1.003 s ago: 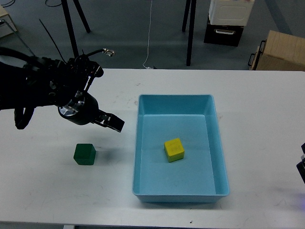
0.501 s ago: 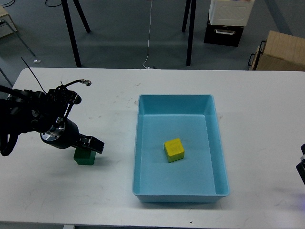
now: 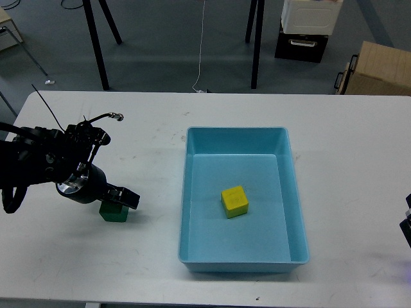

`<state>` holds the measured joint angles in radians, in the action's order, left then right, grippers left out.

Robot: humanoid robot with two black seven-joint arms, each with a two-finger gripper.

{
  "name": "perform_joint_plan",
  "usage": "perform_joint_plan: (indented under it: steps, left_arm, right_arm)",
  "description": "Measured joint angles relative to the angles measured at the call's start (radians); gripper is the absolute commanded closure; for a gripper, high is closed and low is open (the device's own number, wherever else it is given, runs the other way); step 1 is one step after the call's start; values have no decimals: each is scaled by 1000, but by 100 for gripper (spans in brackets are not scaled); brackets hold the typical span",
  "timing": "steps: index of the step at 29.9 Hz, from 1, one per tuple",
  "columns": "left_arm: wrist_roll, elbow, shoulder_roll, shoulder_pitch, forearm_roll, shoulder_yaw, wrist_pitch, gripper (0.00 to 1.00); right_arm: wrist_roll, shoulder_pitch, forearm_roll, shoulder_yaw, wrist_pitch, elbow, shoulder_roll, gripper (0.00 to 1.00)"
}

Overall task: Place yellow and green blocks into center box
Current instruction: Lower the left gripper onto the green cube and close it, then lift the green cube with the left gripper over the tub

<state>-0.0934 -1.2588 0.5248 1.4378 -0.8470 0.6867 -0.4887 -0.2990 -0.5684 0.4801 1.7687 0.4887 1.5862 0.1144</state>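
Note:
A green block [image 3: 115, 213] sits on the white table [image 3: 128, 269], left of the blue box [image 3: 295, 192]. A yellow block [image 3: 235, 201] lies inside the box, near its middle. My left gripper [image 3: 121, 198] is low over the green block's top and covers its upper edge. One dark finger [image 3: 127, 198] shows across the block; the other finger is hidden, so I cannot tell how far the gripper is open. Only a small dark piece of my right arm [image 3: 406, 221] shows at the right edge of the view.
The box stands at the table's centre right. Beyond the far table edge are black stand legs [image 3: 255, 45], a wooden cabinet [image 3: 379, 67] and a white container on a black case [image 3: 307, 25]. A thin cable [image 3: 103, 117] arches off my left wrist.
My left arm swung down and left from beside the box to the green block. In the last half second it dropped slightly onto the block's top. The blocks have not moved.

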Motion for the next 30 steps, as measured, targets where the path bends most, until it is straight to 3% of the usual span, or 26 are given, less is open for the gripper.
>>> perform_joint_plan:
  steps: [2,4,7,15,21,26,30]
  left_arm:
    - [-28,-5,2,0,-23,-2,0,89]
    - [-55,-9,6,-1,-34,-3,0,100]
    - [-72,-27,13,0,-39,-4,0,100]
    - [-77,-80,81,31,-40,-35,0,100]
    - [-59,-120,109,184,0,-170,0,100]
    - [-53,-103,-17,346,110,-196,0,100]
    - [-46,-55,-182,381,132,-192,0,100]
  right_arm:
    - [0,0,0,0,0,0,0,0]
    - [0,-1,0,0,0,0,0,0]
    - [0,-1,0,0,0,0,1,0]
    - [0,-4,-2,0,0,0,1,0]
    - [0,-4,-6,-3,0,0,0,0]
    - [1,-2,-8,-22,0,1,-1,0]
    - [1,-1,-8,-26,0,-1,-1,0]
